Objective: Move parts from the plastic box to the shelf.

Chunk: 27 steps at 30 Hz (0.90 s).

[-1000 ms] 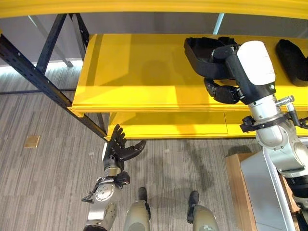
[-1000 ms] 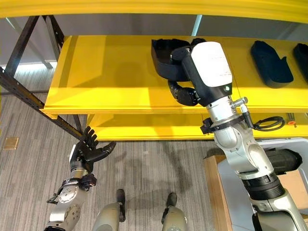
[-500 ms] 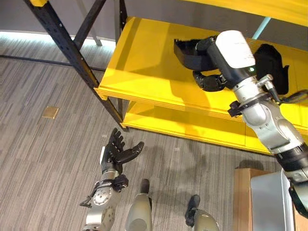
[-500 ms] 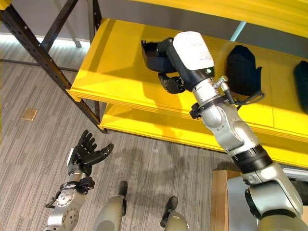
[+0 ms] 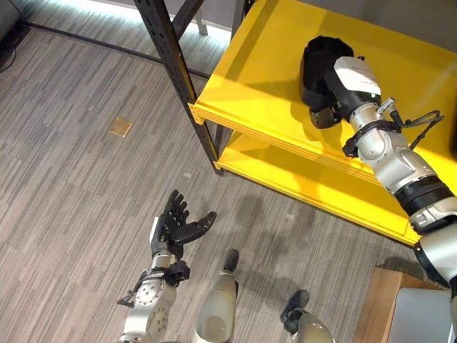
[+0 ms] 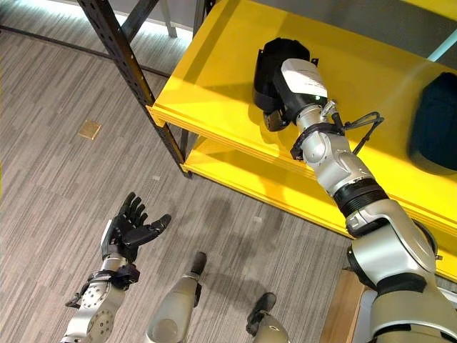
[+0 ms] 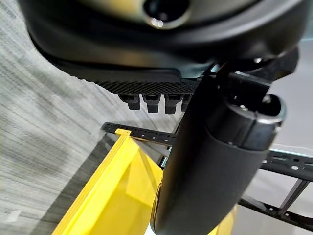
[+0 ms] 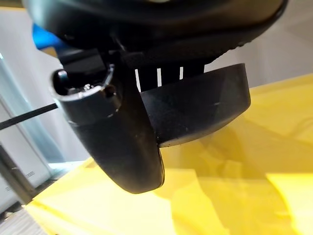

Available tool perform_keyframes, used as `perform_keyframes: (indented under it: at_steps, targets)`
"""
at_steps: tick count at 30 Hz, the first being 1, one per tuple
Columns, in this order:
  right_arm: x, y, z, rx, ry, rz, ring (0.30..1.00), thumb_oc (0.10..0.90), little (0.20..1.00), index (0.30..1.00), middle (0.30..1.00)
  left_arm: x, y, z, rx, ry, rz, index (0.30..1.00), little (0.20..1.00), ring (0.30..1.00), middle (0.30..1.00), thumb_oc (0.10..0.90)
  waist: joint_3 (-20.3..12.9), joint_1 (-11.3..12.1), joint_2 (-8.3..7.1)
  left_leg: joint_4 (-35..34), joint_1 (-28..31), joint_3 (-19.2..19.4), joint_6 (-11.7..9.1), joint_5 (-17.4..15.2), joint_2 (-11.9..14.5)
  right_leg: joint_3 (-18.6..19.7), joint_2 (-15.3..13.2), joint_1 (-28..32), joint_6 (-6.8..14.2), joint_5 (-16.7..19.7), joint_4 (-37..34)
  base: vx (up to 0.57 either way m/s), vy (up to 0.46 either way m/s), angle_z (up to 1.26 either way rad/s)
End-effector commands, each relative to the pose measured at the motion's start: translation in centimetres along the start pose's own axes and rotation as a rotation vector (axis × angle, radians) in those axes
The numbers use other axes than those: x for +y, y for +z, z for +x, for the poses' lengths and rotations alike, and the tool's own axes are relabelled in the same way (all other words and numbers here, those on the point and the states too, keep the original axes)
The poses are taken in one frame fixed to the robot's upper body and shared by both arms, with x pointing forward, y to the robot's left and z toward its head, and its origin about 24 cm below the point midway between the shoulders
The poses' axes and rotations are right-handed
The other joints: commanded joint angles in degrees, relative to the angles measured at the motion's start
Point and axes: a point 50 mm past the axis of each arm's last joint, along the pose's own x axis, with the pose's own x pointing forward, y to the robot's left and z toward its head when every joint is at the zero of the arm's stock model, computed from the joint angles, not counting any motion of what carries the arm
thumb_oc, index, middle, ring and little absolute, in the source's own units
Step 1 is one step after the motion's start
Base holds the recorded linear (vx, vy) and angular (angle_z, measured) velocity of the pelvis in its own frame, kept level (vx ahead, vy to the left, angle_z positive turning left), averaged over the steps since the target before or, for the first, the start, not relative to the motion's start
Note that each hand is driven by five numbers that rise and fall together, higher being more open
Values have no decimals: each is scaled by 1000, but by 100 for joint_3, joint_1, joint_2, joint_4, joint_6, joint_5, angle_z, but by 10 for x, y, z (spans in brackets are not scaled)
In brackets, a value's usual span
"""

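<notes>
Fingers (image 8: pixel 146 78) of right hand (image 6: pixel 275 118) clasp black part (image 6: pixel 275 61) over shelf (image 6: pixel 214 71).

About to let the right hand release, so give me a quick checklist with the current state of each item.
1. Part over the shelf: ok.
2. Right hand shut on the part: ok, thumb and fingers pinch it.
3. Part resting flat on the shelf: cannot tell.
4. Part back from the shelf's front edge: ok.
5. Left hand out of the way, open over the floor: ok.
6. Other part apart from this one: ok.
</notes>
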Motion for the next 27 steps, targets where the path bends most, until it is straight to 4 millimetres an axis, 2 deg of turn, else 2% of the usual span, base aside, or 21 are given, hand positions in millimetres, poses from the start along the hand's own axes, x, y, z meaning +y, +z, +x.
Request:
perform_keyframes:
  at_steps: [1,7,8,9,10,11,12,16,17,19,20,22,23,24,26,27]
  targets:
    - [-63,41,26,-115,-216,51,300,400,300,300,300,-22,50,4,-250,-153,-22,1000,1000,1000,1000,900,-135,-79,-221,304,-731,138,-180,265,330,89,-387,1027,79,-192,-238,1,12,4]
    - [-63,16,28,22,-249,104,300,400,300,300,300,-28,50,6,-248,-177,-22,1000,1000,1000,1000,900,-60,-83,-121,362,-785,134,-168,239,311,130,-409,944,58,-230,-174,0,0,0]
    - [-62,3,27,89,-258,132,300,400,300,300,300,-31,50,7,-247,-190,-19,1000,1000,1000,1000,900,-22,-77,-79,411,-831,115,-163,229,295,132,-418,925,52,-249,-143,0,0,0]
    - [-62,3,27,89,-258,132,300,400,300,300,300,-31,50,7,-247,-190,-20,1000,1000,1000,1000,900,-21,-77,-78,413,-833,115,-163,228,295,132,-417,924,52,-250,-142,39,-35,-1]
    - [-64,0,27,107,-272,141,300,400,300,300,300,-32,50,7,-247,-191,-19,1000,1000,1000,1000,900,-20,-84,-92,467,-806,98,-218,94,300,186,-407,957,72,-357,-117,0,0,0]
    - [-66,-4,26,125,-280,144,300,400,300,300,300,-33,51,8,-250,-197,-18,1000,1000,1000,1000,900,-8,-86,-54,457,-866,115,-158,213,285,142,-419,911,50,-262,-132,56,-34,7]
    - [-66,-7,26,141,-289,168,300,400,300,300,300,-33,51,8,-250,-200,-18,1000,1000,1000,1000,900,-16,-98,-68,492,-827,94,-216,87,292,189,-411,955,69,-365,-120,2,14,6]
    - [-73,-16,24,179,-322,195,300,400,300,300,300,-35,51,9,-247,-208,-12,1000,1000,1000,1000,900,-13,-125,-43,539,-848,115,-210,48,279,209,-411,934,76,-376,-129,0,5,1]
    - [-74,-16,24,179,-325,194,300,400,300,300,300,-36,51,9,-248,-210,-12,1000,1000,1000,1000,900,-8,-123,-16,509,-901,131,-151,182,266,163,-421,886,54,-268,-147,-5,1,-5]
    - [-79,-23,22,206,-354,204,300,400,300,300,300,-36,50,9,-245,-210,-8,1000,1000,1000,1000,900,13,-139,-27,542,-871,111,-210,50,267,205,-405,924,76,-377,-145,25,-18,-4]
    - [-84,-31,19,236,-381,222,300,400,300,300,300,-37,51,10,-245,-214,-9,1000,1000,1000,1000,900,9,-168,-16,539,-888,115,-212,61,261,187,-402,921,77,-371,-163,0,0,0]
    - [-85,-34,18,253,-398,241,300,400,300,300,300,-36,50,11,-242,-208,-9,1000,1000,1000,1000,900,-3,-182,-19,527,-883,119,-211,66,259,202,-395,922,79,-363,-181,-28,22,0]
    - [-85,-35,17,256,-403,247,300,400,300,300,300,-36,51,11,-245,-205,-8,1000,1000,1000,1000,900,1,-199,5,497,-932,145,-153,200,244,170,-402,870,54,-252,-206,0,0,0]
    - [-85,-35,17,256,-401,247,300,400,300,300,300,-36,51,11,-244,-204,-8,1000,1000,1000,1000,900,-10,-201,-21,521,-886,126,-211,75,256,216,-392,913,75,-351,-194,-63,43,-2]
    - [-86,-36,17,261,-412,262,300,400,300,300,300,-37,51,12,-243,-208,-8,1000,1000,1000,1000,900,2,-229,3,492,-922,160,-151,190,254,192,-401,857,54,-255,-200,0,0,0]
    - [-87,-39,16,274,-415,257,300,400,300,300,300,-37,51,12,-243,-208,-5,1000,1000,1000,1000,900,-1,-251,-15,525,-870,150,-206,53,268,250,-390,889,77,-359,-187,0,0,0]
